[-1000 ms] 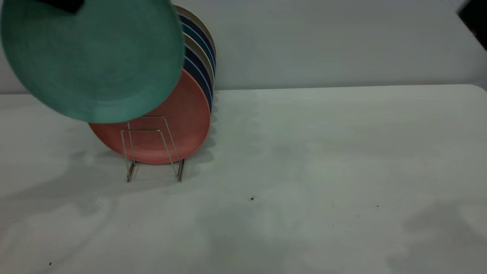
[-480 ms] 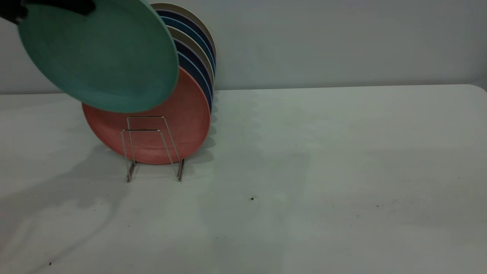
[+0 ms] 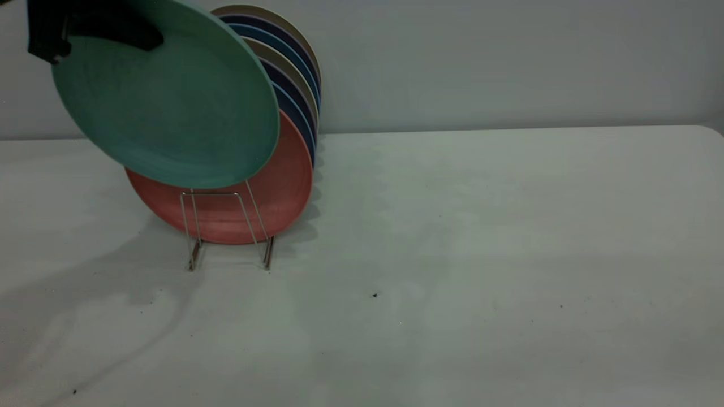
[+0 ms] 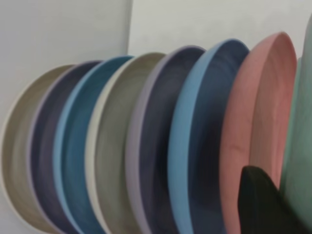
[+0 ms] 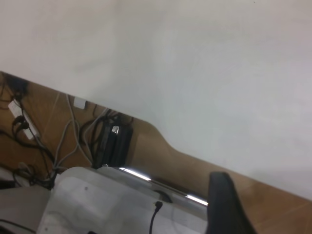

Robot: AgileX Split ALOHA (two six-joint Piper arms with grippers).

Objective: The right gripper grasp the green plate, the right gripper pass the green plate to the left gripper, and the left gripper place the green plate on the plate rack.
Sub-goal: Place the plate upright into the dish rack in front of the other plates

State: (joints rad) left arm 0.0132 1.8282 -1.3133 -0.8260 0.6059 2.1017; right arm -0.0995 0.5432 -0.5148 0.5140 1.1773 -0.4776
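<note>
Exterior view. The left gripper [image 3: 102,28], at the upper left corner, is clamped on the top rim of the green plate [image 3: 169,102], with one dark finger lying across the plate's face. The plate hangs tilted in the air, its lower edge just above the front loops of the plate rack [image 3: 226,226] and overlapping the salmon-pink plate [image 3: 254,203], which stands in the rack directly behind it. Whether the green plate touches the wire cannot be told. Behind the pink plate stands a row of further plates [image 3: 294,79], dark blue, lighter blue and beige, all leaning the same way. The rack stands on the white table [image 3: 481,254], toward its left side. The right arm does not appear here.

Left wrist view. One black fingertip [image 4: 263,204] of the left gripper presses against the green plate, visible as a thin strip at the frame's edge [image 4: 302,170]. Just beside it are the pink plate [image 4: 253,122] and the upright row of blue and beige plates.

Right wrist view. Only one dark finger [image 5: 224,204] of the right gripper shows, so its opening cannot be judged. It holds nothing visible and faces the white table top, cables [image 5: 63,131] and a metal frame [image 5: 97,200], away from the rack.
</note>
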